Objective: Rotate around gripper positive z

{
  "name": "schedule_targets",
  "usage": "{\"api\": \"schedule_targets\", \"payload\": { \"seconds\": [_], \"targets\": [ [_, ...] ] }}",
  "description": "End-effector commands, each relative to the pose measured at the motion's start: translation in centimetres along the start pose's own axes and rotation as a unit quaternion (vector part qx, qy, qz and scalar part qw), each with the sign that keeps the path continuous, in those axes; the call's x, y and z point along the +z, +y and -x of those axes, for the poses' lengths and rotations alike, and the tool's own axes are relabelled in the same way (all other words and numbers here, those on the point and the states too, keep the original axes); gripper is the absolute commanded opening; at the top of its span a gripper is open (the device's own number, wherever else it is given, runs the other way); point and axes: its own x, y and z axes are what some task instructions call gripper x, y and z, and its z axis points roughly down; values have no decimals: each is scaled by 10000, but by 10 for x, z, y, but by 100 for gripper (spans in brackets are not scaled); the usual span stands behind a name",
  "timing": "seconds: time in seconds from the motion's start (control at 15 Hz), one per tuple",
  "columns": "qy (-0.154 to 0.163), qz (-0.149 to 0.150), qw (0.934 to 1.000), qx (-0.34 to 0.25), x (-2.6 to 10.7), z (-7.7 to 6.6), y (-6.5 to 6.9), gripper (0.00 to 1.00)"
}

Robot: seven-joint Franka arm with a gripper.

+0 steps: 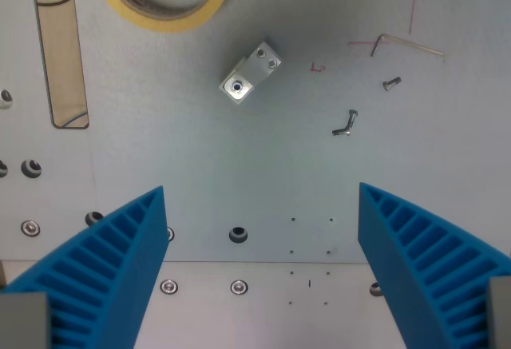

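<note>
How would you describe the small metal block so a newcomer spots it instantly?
Start at the yellow tape roll at the top edge of the wrist view, then look just below it and toward the wrist view's right. The small metal block lies there alone on the grey plate, tilted. Unlike the thin Allen key and loose screws farther right, it is chunky, shiny and has holes in its faces.

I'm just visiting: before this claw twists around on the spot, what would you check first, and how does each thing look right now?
1. Gripper open with nothing between the blue fingers: ok.
2. Metal block lies apart from the fingers, beyond them: ok.
3. Tape roll at the top edge, away from the fingers: ok.
4. Allen key and small screws at the wrist view's right, untouched: ok.
5. Height above the table: cannot tell.
6. Room behind the camera for the arm: cannot tell.
</note>
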Motion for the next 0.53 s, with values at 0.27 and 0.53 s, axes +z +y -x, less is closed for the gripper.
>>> {"api": "schedule_targets", "payload": {
  "seconds": [0.27,0.53],
  "targets": [
    [25,-1,9996,268,-2,0,0,100],
    [25,-1,9986,535,-2,0,0,100]
  ]
}}
